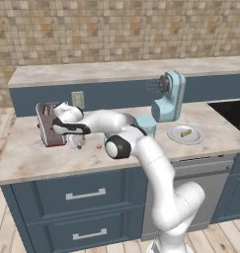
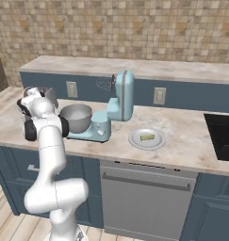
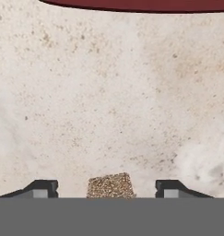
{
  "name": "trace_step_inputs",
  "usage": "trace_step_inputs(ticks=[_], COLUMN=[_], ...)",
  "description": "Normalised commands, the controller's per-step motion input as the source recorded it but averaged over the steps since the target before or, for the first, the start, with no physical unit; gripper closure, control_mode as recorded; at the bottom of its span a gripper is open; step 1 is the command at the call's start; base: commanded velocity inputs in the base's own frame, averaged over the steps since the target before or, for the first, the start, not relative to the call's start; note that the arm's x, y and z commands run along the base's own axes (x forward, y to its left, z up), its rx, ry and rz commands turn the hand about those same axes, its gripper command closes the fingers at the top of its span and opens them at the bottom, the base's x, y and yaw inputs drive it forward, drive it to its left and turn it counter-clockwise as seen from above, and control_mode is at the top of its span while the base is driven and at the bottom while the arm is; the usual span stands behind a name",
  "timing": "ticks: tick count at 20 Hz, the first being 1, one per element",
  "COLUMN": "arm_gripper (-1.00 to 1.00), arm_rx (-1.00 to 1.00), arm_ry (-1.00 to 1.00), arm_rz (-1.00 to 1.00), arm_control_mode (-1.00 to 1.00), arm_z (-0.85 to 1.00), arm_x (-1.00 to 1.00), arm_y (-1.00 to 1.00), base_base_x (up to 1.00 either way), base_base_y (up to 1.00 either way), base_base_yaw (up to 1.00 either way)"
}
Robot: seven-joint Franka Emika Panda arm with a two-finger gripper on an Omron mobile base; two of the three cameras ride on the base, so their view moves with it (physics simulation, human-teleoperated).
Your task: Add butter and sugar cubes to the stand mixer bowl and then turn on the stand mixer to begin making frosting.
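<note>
- So in the left base view the gripper [image 1: 74, 142] is down on the counter [image 1: 27, 153] at the left, by the grey red-marked appliance [image 1: 48, 123]; one sugar cube [image 1: 99, 146] lies just right of it, the butter [image 1: 186, 133] sits on the white plate [image 1: 177, 136] far right
- right base view: stand mixer [image 2: 118, 106] with its metal bowl [image 2: 76, 117] on the base, head tilted up
- hand view: another sugar cube [image 3: 111, 185] sits between the two fingertips [image 3: 42, 188], a gap either side, so the jaws are apart and not pinching it yet
</note>
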Motion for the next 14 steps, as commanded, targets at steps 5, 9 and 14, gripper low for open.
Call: trace_step_inputs(ticks=[5,9,14], arm_gripper=[1.00,1.00,1.00], arm_rx=[0.00,0.00,0.00], arm_ry=[0.03,0.00,0.00], arm_rz=[0.00,0.00,0.00], arm_control_mode=[-1.00,-1.00,-1.00], arm_z=[-0.04,0.00,0.05], arm_x=[-0.02,-0.12,-0.24], arm_y=[-0.16,-0.24,-0.16], base_base_x=[0.00,0.00,0.00], base_base_y=[0.00,0.00,0.00], base_base_yaw=[0.00,0.00,0.00])
